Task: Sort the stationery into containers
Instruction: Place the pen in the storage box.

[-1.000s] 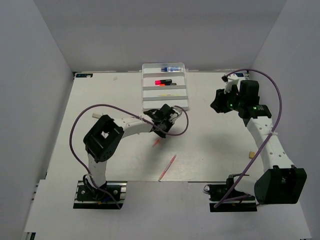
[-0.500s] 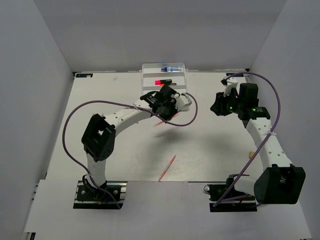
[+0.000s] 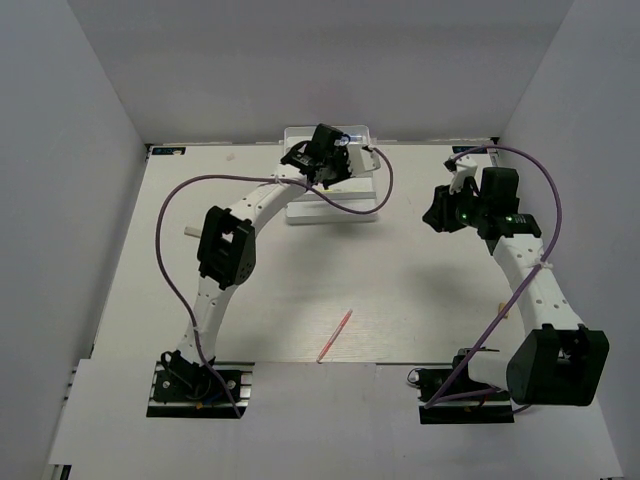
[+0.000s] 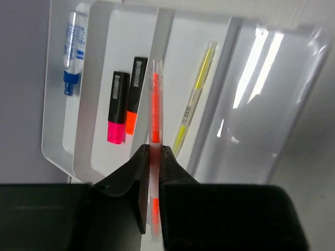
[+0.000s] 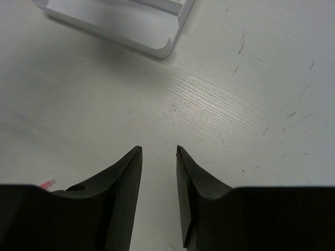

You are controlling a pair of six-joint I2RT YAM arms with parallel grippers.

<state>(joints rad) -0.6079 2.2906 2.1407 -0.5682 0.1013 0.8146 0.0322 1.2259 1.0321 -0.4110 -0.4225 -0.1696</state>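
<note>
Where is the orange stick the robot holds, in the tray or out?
Out. The left fingers are shut on the stick, holding it above the tray; it lies in no row.

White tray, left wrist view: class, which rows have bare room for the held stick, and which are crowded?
Bare: the wide row between the thin pale pen and the tray's outer rim. Crowded: the row holding the pink-and-black marker and orange-and-black marker. The left hand grips the stick.

A white tray (image 4: 261, 104), clear blue-capped bottle (image 4: 73, 44), pink-and-black marker (image 4: 118, 107), orange-and-black marker (image 4: 135, 86) and yellow pen (image 4: 194, 97) contrast with the orange stick (image 4: 154, 104).
</note>
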